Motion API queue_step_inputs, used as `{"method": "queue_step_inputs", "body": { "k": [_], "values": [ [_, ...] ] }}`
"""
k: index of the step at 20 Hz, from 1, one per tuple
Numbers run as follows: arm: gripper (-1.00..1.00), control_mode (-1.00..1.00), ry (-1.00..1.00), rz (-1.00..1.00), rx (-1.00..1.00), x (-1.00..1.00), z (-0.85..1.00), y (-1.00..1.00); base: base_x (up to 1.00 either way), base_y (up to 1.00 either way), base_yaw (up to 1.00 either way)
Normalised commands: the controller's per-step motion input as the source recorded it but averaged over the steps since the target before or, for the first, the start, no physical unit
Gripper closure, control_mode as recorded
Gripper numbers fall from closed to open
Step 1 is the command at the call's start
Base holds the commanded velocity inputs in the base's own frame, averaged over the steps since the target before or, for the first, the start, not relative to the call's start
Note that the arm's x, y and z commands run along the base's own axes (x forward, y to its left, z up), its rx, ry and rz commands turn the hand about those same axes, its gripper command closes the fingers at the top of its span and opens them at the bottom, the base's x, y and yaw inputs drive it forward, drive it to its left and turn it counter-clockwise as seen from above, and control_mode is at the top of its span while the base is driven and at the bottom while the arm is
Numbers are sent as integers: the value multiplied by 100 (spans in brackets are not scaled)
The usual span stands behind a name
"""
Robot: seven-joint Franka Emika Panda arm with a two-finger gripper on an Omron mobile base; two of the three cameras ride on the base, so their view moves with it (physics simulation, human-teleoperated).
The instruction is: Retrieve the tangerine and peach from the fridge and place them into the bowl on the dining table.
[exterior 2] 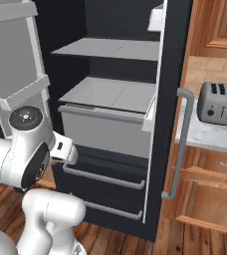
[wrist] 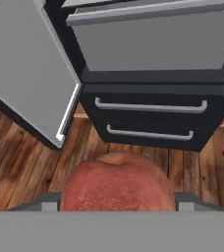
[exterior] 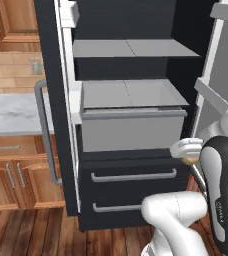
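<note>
The end effector (wrist: 118,206) grips the round pinkish-red and tan peach (wrist: 118,184) between its fingers, outside the tall black double-door fridge (exterior: 131,125) – low, before its grey-handled lower drawers (wrist: 151,118). Swinging away could clip the open doors, and a jolt might roll the smooth fruit free – onto the wooden floor (wrist: 30,152).

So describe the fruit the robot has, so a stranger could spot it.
Find the open black fridge with two grey-handled drawers at the bottom. In front of them, between the gripper's fingers, sits the peach, round, pinkish-red and speckled.
</note>
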Motion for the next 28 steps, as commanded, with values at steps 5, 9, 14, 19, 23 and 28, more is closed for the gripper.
{"method": "queue_step_inputs", "body": {
  "k": [5,9,14,19,23,28],
  "values": [
    [100,100,0,0,0,0,0,0,-100,49,1],
    [100,100,0,0,0,0,0,0,-100,51,0],
    [100,100,0,0,0,0,0,0,-100,42,2],
    [100,100,0,0,0,0,0,0,-100,39,0],
    [100,100,0,0,0,0,0,0,-100,36,-16],
    [100,100,0,0,0,0,0,0,-100,34,-32]
  ]
}}
